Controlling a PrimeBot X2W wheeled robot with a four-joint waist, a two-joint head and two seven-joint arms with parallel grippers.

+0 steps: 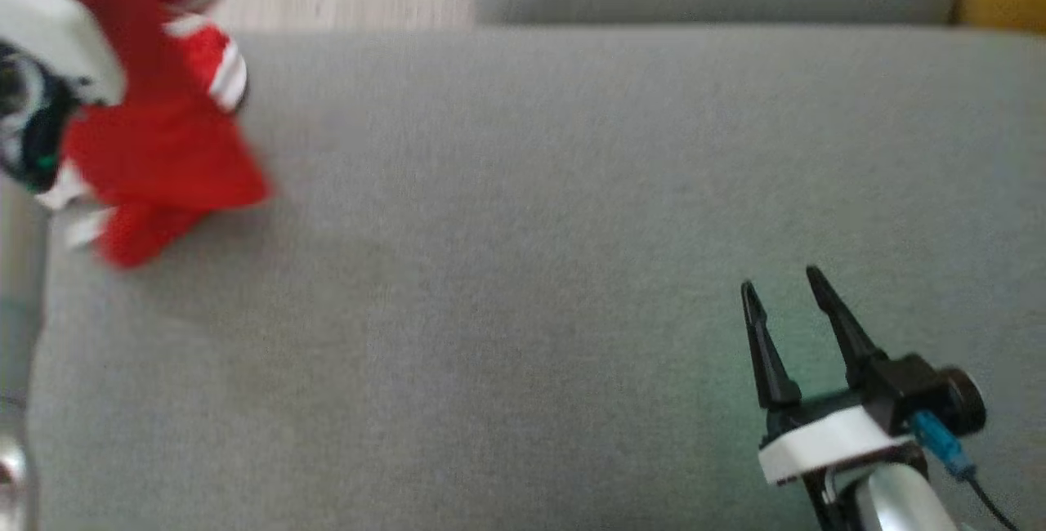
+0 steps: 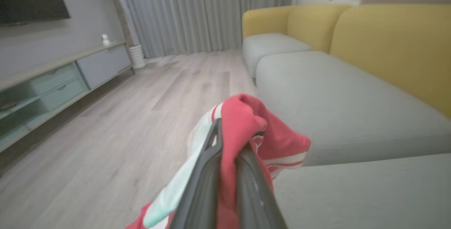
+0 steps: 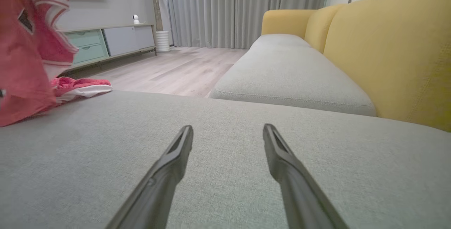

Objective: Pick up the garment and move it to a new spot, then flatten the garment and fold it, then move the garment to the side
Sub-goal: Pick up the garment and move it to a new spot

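The garment [image 1: 163,147] is red with white stripes and hangs bunched at the far left of the grey cushion [image 1: 531,229], its lower part touching the cushion. My left gripper [image 2: 229,141] is shut on a fold of the garment [image 2: 246,123], the cloth pinched between its two dark fingers. In the head view only the left arm's pale wrist [image 1: 49,33] shows beside the cloth. My right gripper [image 1: 780,282] stands open low over the cushion's right front, with nothing between its fingers [image 3: 176,151]. The garment [image 3: 24,63] hangs at the far left of the right wrist view.
A yellow sofa back [image 3: 394,45] runs along the right behind the grey seat cushions [image 3: 289,70]. Pale wood floor [image 2: 123,123] lies beyond the cushion's edge, with a low cabinet [image 2: 63,77] and grey curtains [image 2: 204,10] farther off.
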